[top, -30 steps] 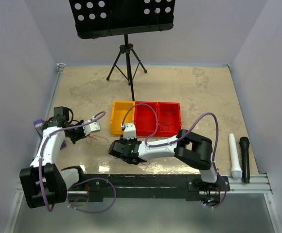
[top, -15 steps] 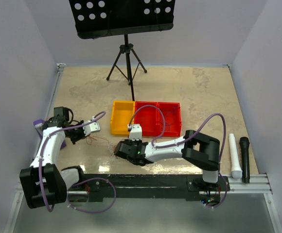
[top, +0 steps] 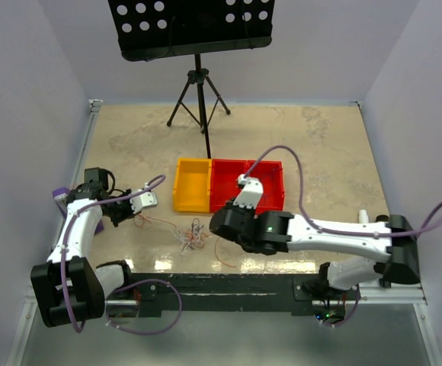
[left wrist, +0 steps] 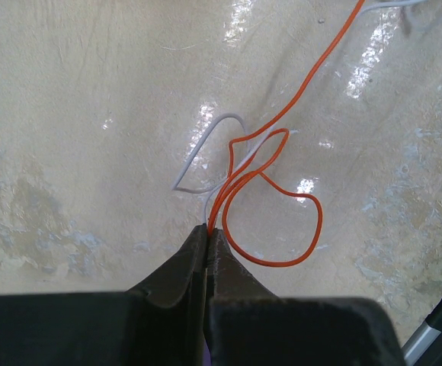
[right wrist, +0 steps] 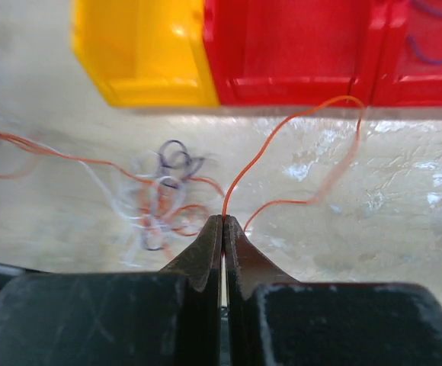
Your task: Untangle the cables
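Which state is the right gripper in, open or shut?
Shut. The right gripper has its jaws pressed together, pinching an orange wire.

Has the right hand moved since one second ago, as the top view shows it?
Yes. The right hand, shut on an orange cable, went to the right: from in front of the yellow bin to in front of the red bin.

The right gripper has snapped shut and now pinches a thin orange wire at its tips. Its arm has swung out to the right and lifted the hand higher over the table. The small tangle of thin red, purple and white cables that it covered now lies exposed on the beige tabletop.
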Robot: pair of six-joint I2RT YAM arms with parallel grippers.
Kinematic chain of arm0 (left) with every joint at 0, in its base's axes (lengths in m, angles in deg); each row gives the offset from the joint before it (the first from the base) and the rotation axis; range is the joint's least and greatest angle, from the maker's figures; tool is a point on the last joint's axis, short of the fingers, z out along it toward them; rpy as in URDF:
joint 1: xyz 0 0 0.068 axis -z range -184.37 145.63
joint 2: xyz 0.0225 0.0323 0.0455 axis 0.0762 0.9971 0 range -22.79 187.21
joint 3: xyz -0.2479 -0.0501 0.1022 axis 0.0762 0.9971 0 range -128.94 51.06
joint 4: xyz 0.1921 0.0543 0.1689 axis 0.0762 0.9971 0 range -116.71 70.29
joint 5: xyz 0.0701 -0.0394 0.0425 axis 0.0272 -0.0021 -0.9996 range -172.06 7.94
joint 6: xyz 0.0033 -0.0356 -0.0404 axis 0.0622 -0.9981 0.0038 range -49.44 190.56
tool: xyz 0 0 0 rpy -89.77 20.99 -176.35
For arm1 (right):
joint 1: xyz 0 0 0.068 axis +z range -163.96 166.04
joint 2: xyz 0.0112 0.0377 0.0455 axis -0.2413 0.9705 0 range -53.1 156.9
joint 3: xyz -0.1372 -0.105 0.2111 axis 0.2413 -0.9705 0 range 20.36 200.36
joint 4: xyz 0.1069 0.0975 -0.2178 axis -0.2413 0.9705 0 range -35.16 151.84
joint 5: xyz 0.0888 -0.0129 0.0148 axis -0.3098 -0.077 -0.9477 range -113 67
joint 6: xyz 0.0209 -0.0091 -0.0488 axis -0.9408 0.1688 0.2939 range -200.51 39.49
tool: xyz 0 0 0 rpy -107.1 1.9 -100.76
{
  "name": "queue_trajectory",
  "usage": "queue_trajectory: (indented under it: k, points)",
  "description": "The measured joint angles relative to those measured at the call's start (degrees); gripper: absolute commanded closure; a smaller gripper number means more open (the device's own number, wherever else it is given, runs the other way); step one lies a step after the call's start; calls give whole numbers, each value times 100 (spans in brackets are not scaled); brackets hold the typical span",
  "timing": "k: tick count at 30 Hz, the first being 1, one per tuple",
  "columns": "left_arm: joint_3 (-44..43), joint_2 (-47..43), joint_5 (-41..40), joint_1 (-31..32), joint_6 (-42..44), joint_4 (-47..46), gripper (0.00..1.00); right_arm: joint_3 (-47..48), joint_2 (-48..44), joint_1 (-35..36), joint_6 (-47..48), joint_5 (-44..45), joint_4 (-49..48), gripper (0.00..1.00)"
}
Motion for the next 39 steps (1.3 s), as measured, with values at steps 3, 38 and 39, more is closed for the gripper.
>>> queue_trajectory:
  k: [3,38,39]
  points:
    - [0,9,-4,0,0,-4,100,444,-798,0,-328,367,608,100]
    - [-24,166,229,0,149,-66,100,4747,-1971,-2,2640,2708,358,100]
    - [-199,164,446,0,162,96,100,4741,-1836,-2,2743,2645,216,100]
